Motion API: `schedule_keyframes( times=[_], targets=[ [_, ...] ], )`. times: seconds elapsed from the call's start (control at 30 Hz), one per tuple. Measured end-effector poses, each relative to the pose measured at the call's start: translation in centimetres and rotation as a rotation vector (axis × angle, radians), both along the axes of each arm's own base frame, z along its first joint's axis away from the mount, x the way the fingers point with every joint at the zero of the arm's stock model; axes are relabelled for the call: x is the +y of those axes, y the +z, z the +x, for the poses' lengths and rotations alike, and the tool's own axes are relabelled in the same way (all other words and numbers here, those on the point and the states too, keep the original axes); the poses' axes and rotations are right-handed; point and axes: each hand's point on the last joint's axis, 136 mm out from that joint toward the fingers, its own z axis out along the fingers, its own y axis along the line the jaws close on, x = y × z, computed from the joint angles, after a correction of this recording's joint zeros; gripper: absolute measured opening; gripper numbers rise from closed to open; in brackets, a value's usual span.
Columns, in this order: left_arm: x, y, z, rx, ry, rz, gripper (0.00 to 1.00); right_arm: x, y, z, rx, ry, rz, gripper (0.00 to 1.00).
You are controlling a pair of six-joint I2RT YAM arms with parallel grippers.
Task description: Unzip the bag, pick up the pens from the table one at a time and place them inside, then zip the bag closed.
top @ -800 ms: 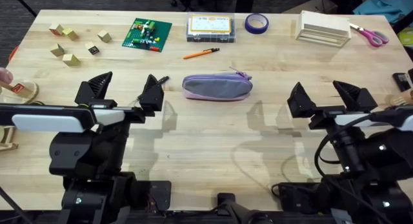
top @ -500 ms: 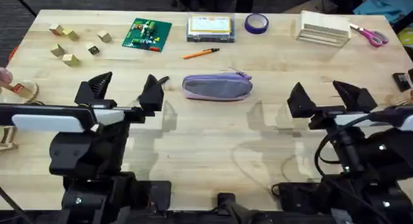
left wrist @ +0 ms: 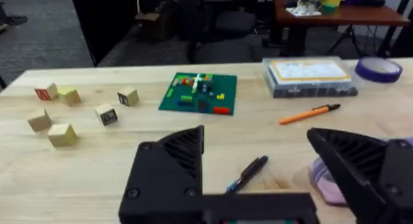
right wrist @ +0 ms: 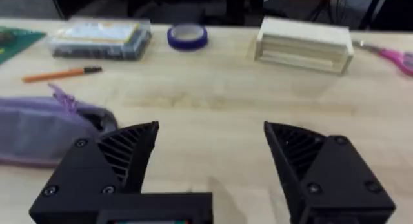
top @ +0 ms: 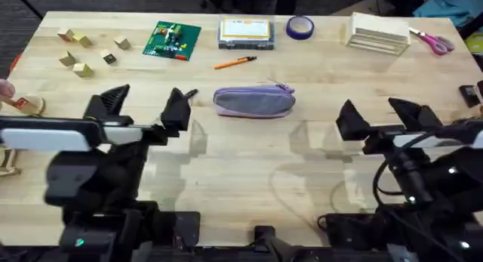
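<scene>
The lilac bag [top: 253,101] lies zipped in the middle of the table [top: 241,156]; it also shows as the bag [right wrist: 45,130] in the right wrist view. The orange pen [top: 235,63] lies just beyond it. The black pen [left wrist: 247,173] lies left of the bag, close under my left gripper, and only its tip [top: 189,94] shows from overhead. My left gripper [top: 147,103] hovers open to the left of the bag, holding nothing. My right gripper [top: 375,115] hovers open to the bag's right, also holding nothing.
Along the far edge sit wooden blocks [top: 83,54], a green brick board [top: 172,39], a clear plastic box [top: 246,32], a purple tape roll [top: 299,26], a pale wooden box [top: 377,32] and pink scissors [top: 434,41]. A hand [top: 6,88] rests at the left edge.
The left arm's body has shifted slightly toward the left. Both grippers stay open, and the bag and pens have not moved.
</scene>
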Motion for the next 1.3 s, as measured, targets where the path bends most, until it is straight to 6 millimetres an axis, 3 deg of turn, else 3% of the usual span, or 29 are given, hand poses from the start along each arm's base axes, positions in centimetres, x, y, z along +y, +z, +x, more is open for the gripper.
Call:
schedule_keyframes(
  times=[0.13,0.33,0.4,0.67,0.7,1.03,1.3],
  targets=[
    [0.0,2.3,-0.4,0.011,-0.002,0.0,0.993,0.0,0.1,-0.9,0.077,-0.001,0.007,0.998],
    [-0.3,3.7,0.2,0.091,-0.015,-0.002,0.993,0.1,4.0,-1.1,0.06,0.001,0.014,0.997],
    [-0.6,4.1,1.4,0.162,-0.033,-0.005,0.994,0.2,6.4,-0.8,0.061,0.007,0.018,0.997],
    [-1.5,4.5,4.0,0.305,-0.085,-0.011,0.994,1.3,8.6,0.8,0.155,0.069,0.036,0.998],
    [-2.2,4.7,5.1,0.428,-0.138,0.011,0.993,1.9,9.3,1.5,0.25,0.103,0.05,0.997],
    [-3.5,7.2,7.5,0.595,-0.237,0.04,0.993,2.6,9.5,2.5,0.443,0.133,0.073,0.997],
    [-4.7,8.0,7.3,0.709,-0.383,0.148,0.993,3.1,8.7,3.2,0.549,0.157,0.092,0.997]
  ],
)
